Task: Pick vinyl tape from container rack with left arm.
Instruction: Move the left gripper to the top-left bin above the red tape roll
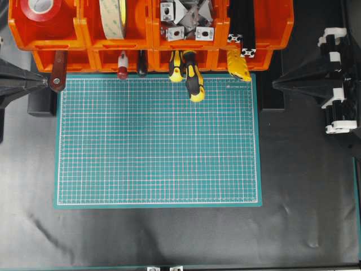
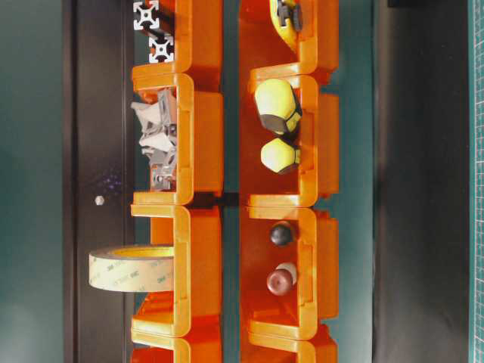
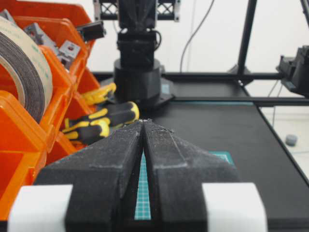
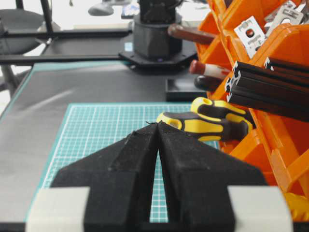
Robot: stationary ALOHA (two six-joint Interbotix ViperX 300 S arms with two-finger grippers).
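Two tape rolls point(image 1: 44, 8), two pincers point(image 1: 42, 82)

Vinyl tape point(image 1: 40, 7) lies in the container rack's point(image 1: 84, 34) top-left bin.

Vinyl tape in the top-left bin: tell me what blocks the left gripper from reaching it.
Nothing visible blocks it. The vinyl tape lies uncovered in the container rack end bin, open from above. The left gripper, shut, sits below that bin by a brown handle.
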